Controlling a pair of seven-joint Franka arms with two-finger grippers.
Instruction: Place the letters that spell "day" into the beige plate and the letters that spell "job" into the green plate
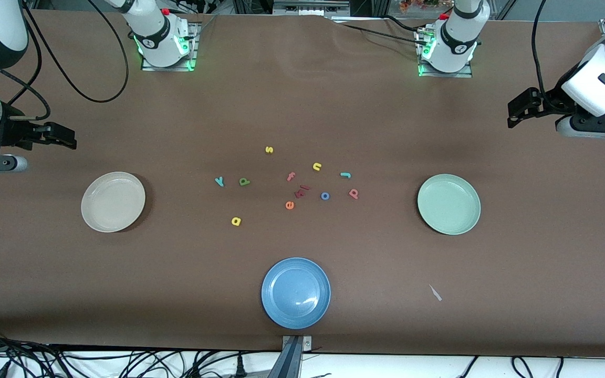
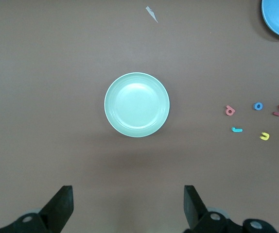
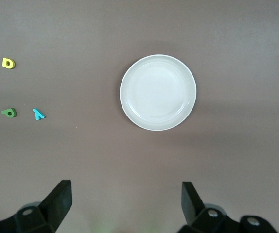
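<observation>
Letters tiny; both end effectors partly cropped.

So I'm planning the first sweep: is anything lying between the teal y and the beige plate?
Nothing visible does. The teal y is the letter closest to the beige plate, with only bare table between them. The green d and yellow a lie farther toward the left arm's end of the table.

The only readable signs are loose foam letters on the table, among them s, n, f, j, o, e, a, y
</observation>
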